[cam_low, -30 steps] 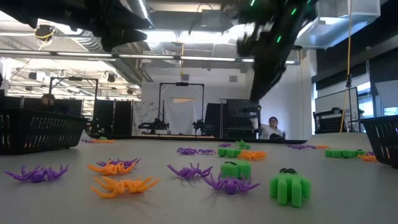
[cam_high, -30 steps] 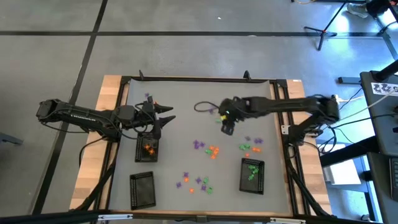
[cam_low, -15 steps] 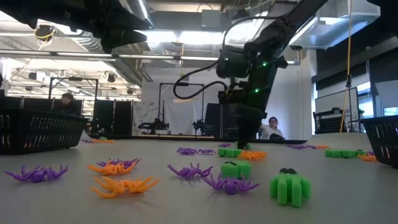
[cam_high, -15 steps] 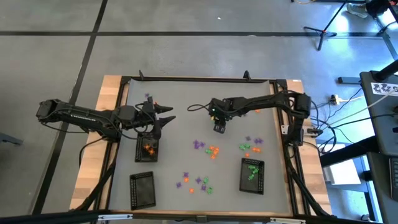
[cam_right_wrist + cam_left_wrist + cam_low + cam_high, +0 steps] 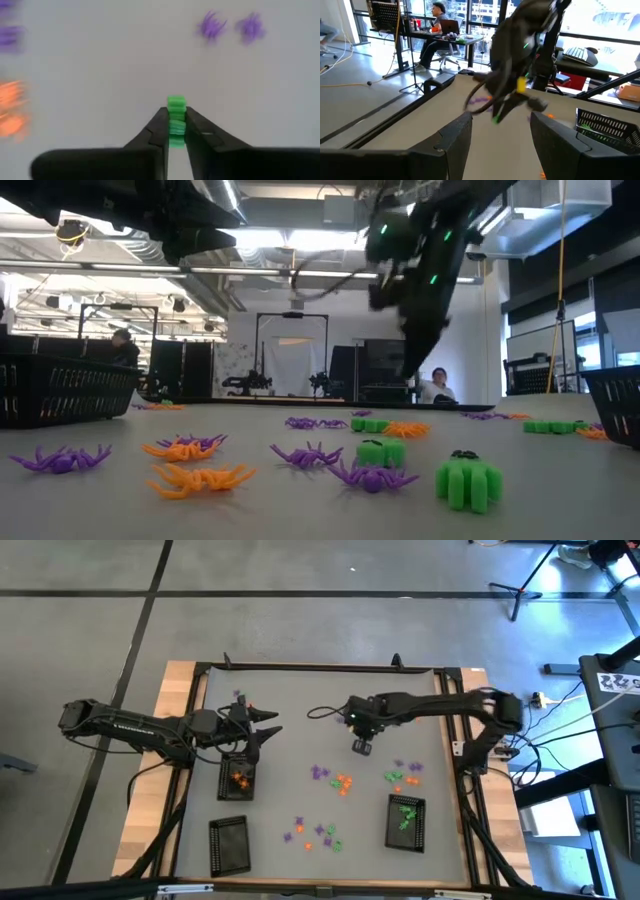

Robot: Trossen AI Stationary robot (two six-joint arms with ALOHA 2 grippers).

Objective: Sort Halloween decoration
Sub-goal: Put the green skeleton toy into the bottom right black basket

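Observation:
The Halloween decoration lies scattered on the grey table: purple spiders [image 5: 319, 772], orange ones [image 5: 343, 782] and green pieces [image 5: 393, 777], also seen in the low view as orange spiders [image 5: 198, 477] and a green piece [image 5: 466, 479]. My right gripper [image 5: 362, 747] hangs above the table's middle, shut on one green trinket [image 5: 176, 106]. My left gripper [image 5: 272, 723] stays open at the left, level, above a black mesh tray [image 5: 237, 778] that holds orange pieces. Nothing sits between its fingers [image 5: 455, 137]. My right gripper pinches the green trinket between its two fingers, near their free ends, and the trinket's far end [image 5: 176, 102] sticks out past the fingertips [image 5: 161, 120]. The fingers come from above, pointing steeply down. The trinket is lifted clear of the table.
A second black tray [image 5: 405, 822] at the near right holds green pieces. A third tray [image 5: 229, 844] stands at the near left. More purple pieces [image 5: 408, 767] lie right of the centre, and a mixed cluster [image 5: 320, 833] lies near the front edge. A person [image 5: 437, 384] sits behind the table.
My right gripper has sunk to the table among the green pieces toward the left, then risen again and swung back a little toward the right edge. My left arm has kept still.

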